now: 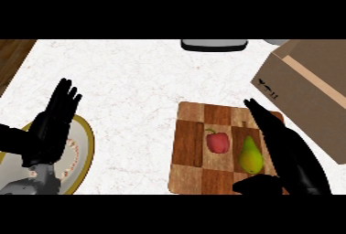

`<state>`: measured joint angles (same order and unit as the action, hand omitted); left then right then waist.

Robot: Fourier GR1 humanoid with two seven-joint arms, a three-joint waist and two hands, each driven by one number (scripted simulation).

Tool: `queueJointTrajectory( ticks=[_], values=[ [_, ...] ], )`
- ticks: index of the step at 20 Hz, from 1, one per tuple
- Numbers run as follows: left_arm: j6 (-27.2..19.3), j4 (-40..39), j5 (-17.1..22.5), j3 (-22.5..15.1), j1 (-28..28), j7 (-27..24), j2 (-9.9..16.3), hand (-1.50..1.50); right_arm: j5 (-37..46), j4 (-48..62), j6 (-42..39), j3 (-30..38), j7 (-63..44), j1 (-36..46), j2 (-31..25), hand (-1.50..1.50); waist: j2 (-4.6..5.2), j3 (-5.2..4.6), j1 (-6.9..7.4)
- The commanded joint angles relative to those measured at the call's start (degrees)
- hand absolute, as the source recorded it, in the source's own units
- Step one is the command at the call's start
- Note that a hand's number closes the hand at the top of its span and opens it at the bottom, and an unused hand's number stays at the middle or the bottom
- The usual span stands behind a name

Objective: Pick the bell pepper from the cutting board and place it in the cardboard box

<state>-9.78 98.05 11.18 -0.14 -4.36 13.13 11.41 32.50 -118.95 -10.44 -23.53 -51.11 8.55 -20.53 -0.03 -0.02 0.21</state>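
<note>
Over the cutting board (202, 157), right hand (283, 146) open and holding nothing: approach step. Bell pepper (218, 141) on board beside pear (251, 155). Next: shifting left, closing round pepper.

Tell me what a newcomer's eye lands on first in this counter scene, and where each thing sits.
The red bell pepper and yellow-green pear lie side by side on the checkered wooden cutting board, pepper to the left. The open right robot hand stretches over the board's right edge beside the pear. A brown cardboard box fills the upper right, and the open left robot hand rests over a gold-rimmed white plate at the left.
</note>
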Motion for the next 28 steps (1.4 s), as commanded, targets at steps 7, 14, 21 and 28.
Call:
queueJointTrajectory(
  ticks=[7,14,21,28],
  values=[
    [0.9,-1.1,-2.7,0.7,0.4,-2.0,-2.7,0.0,7.6,7.1,-0.5,0.7,3.2,1.3,8.5,-1.5,0.0,0.02,-0.12],
    [1.1,-4.4,-2.6,2.4,-3.2,-0.3,-3.7,0.0,11.7,9.5,3.4,0.5,11.5,-6.2,9.2,-1.5,0.01,0.02,-0.31],
    [4.5,-5.6,-1.3,5.6,-4.3,-0.8,-1.7,0.0,11.6,11.0,-3.9,2.2,5.0,1.4,14.9,-1.5,0.02,0.01,-0.15],
    [4.6,-5.3,-2.5,4.7,-0.1,-3.9,-4.4,0.0,18.6,16.6,1.6,1.3,9.9,-2.6,15.8,-1.5,0.0,0.01,-0.15]
  ],
)
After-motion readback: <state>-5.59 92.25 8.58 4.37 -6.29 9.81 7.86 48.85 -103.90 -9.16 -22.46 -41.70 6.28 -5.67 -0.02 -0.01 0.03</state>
